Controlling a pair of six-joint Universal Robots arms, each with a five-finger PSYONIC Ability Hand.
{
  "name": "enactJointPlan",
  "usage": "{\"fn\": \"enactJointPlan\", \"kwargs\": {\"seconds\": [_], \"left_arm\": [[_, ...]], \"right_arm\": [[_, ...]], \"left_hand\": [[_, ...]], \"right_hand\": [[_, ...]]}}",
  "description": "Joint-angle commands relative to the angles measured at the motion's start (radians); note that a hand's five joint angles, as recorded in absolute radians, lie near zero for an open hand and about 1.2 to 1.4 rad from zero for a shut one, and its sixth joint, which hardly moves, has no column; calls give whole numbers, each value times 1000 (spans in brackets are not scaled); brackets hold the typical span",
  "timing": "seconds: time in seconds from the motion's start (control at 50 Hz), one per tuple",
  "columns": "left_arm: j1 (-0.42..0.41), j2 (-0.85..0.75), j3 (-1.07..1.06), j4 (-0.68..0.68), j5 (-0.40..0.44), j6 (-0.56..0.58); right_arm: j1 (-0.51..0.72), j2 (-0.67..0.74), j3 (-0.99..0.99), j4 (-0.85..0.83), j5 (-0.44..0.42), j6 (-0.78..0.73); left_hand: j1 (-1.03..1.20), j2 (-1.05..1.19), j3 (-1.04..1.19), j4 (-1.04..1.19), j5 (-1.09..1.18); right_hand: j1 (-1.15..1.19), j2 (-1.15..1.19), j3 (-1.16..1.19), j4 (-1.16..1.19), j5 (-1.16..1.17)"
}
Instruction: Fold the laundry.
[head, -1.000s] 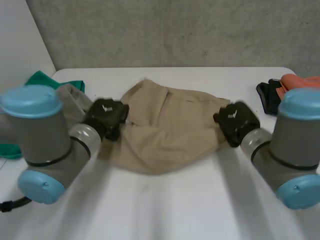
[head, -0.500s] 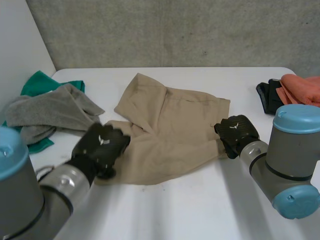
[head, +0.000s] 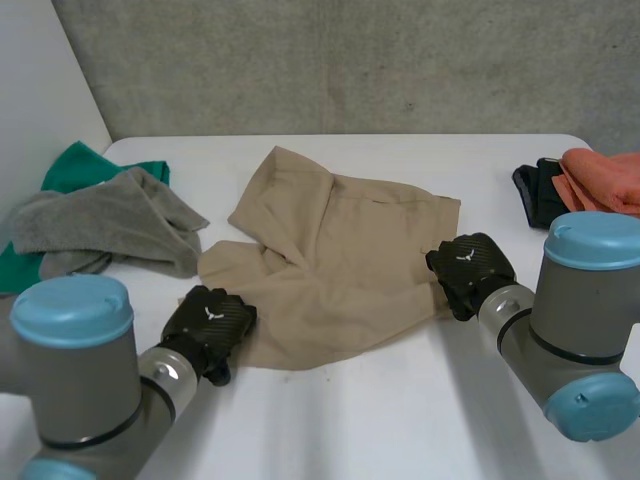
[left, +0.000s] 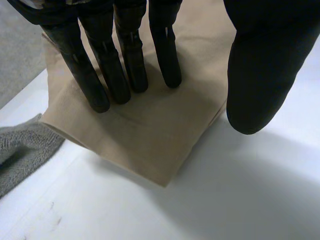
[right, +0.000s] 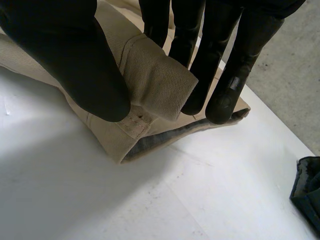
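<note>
Tan shorts (head: 335, 265) lie partly folded in the middle of the white table (head: 400, 420). My left hand (head: 207, 325) hovers at the shorts' near left corner (left: 150, 145); its fingers (left: 105, 70) are straight above the cloth, the thumb (left: 260, 75) is apart, and nothing is held. My right hand (head: 468, 270) is at the shorts' right edge. There its thumb (right: 75, 60) and fingers (right: 225, 55) pinch a fold of the waistband (right: 155, 80) and lift it slightly off the table.
A grey cloth (head: 105, 225) lies over a green one (head: 75, 165) at the table's left side. At the right edge sit an orange cloth (head: 605, 175) and a black one (head: 535, 190). A grey wall (head: 350, 60) rises behind the table.
My left hand let go of the shorts' left side, drew back toward the near edge and opened. The shorts' left part settled flat. My right hand kept its grip in place.
</note>
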Motion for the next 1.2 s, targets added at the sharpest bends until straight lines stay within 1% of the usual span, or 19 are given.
{"fn": "enactJointPlan", "kwargs": {"seconds": [0.02, 0.08, 0.12, 0.24, 0.34, 0.48, 0.54, 0.56, 0.58, 0.64, 0.66, 0.7, 0.72, 0.78, 0.82, 0.86, 0.94, 1.1, 1.2], "left_arm": [[28, -77, 65, 4, 0, 10], [30, -96, 88, 4, 0, 12], [30, -104, 103, 4, 0, 12], [30, -122, 123, 25, 1, 13], [25, -124, 139, 39, -3, 15], [25, -102, 159, 4, -2, 16], [27, -21, 152, -85, 0, 19], [27, 10, 152, -123, 0, 19], [27, 63, 152, -204, 6, 18], [16, 128, 149, -345, 9, 16], [9, 169, 142, -446, 12, 16], [-2, 205, 130, -545, 20, 15], [-14, 231, 114, -608, 33, 15], [-57, 261, 85, -691, 72, 16], [-110, 272, 64, -735, 99, 18], [-123, 274, 60, -735, 107, 18], [-101, 259, 71, -694, 110, 18], [-35, 130, 125, -504, 101, 16], [-31, 38, 185, -473, 78, 16]], "right_arm": [[1, 0, -1, 0, 1, 0], [2, 0, 1, 0, 1, 0], [2, 0, -1, 0, 5, -2], [4, 0, 1, 0, 8, -2], [-2, 0, -1, 0, 8, -2], [-4, -6, -16, 29, 8, -20], [-2, -34, -19, 78, 8, -60], [-5, -69, -16, 130, 2, -101], [-7, -89, -16, 160, 1, -126], [-10, -150, -10, 312, 1, -239], [-11, -165, -7, 360, 4, -273], [-24, -185, -1, 429, 8, -315], [-37, -208, 11, 499, 8, -348], [-62, -245, 39, 581, 1, -391], [-79, -262, 58, 615, -6, -410], [-82, -264, 68, 610, -15, -408], [-85, -259, 102, 563, -38, -402], [-80, -229, 173, 433, -40, -372], [-83, -222, 165, 400, -41, -312]], "left_hand": [[129, 132, 135, 139, 143], [179, 182, 185, 189, 193], [348, 352, 354, 358, 362], [519, 523, 525, 529, 533], [792, 795, 798, 802, 806], [792, 796, 798, 802, 806], [792, 796, 798, 802, 806], [792, 796, 798, 802, 806], [792, 796, 798, 802, 806], [792, 796, 798, 802, 806], [792, 796, 798, 802, 806], [792, 796, 798, 802, 806], [792, 796, 798, 802, 806], [792, 796, 798, 802, 806], [792, 796, 798, 802, 806], [792, 796, 798, 802, 806], [792, 796, 798, 802, 806], [792, 796, 798, 802, 806], [792, 796, 798, 802, 806]], "right_hand": [[441, 225, 202, 208, 251], [441, 225, 202, 208, 251], [441, 225, 202, 208, 251], [441, 225, 202, 208, 251], [441, 225, 202, 208, 251], [441, 225, 202, 208, 251], [441, 225, 202, 208, 251], [441, 225, 202, 208, 251], [441, 225, 202, 208, 251], [441, 225, 202, 208, 251], [441, 225, 202, 208, 251], [441, 225, 202, 208, 251], [441, 225, 202, 208, 251], [441, 225, 202, 208, 251], [441, 225, 202, 208, 251], [441, 225, 202, 208, 251], [441, 225, 202, 208, 251], [441, 225, 202, 208, 251], [441, 225, 202, 208, 251]]}}
